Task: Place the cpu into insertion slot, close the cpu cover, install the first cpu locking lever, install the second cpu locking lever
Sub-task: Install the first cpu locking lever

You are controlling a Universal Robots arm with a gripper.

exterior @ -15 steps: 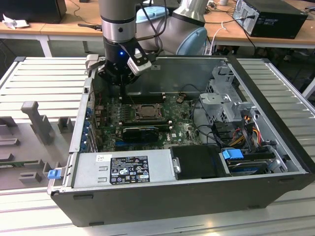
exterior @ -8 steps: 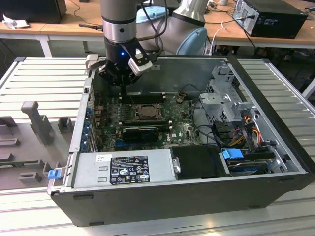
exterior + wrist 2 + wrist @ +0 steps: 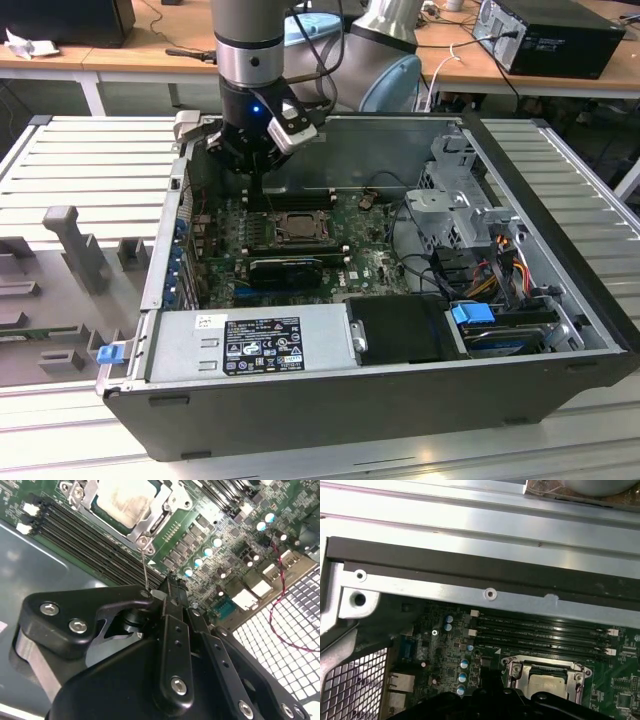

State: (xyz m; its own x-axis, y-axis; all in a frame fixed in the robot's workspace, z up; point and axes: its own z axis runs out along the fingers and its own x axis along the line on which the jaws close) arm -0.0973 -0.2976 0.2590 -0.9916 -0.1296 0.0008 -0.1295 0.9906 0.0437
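The cpu (image 3: pixel 297 226) lies flat in the insertion slot (image 3: pixel 272 226) on the green motherboard, grey metal face up with a beige smear (image 3: pixel 125 502). The cpu cover (image 3: pixel 169 502), a grey metal frame, lies down around it; the first wrist view shows it too (image 3: pixel 519 671). A thin wire locking lever (image 3: pixel 145 565) runs from the socket's corner toward my gripper (image 3: pixel 171 583). The gripper is shut, and the lever's free end lies right beside its tips. In the exterior view the gripper (image 3: pixel 255 190) reaches down into the case just behind the socket.
Long black memory slots (image 3: pixel 85 535) run between the socket and the case's metal wall (image 3: pixel 470 570). A perforated rear grille (image 3: pixel 280 645) and a red-black cable (image 3: pixel 280 595) are close by. A black card (image 3: pixel 285 268), power supply (image 3: pixel 250 345) and drive cage (image 3: pixel 465 215) fill the case.
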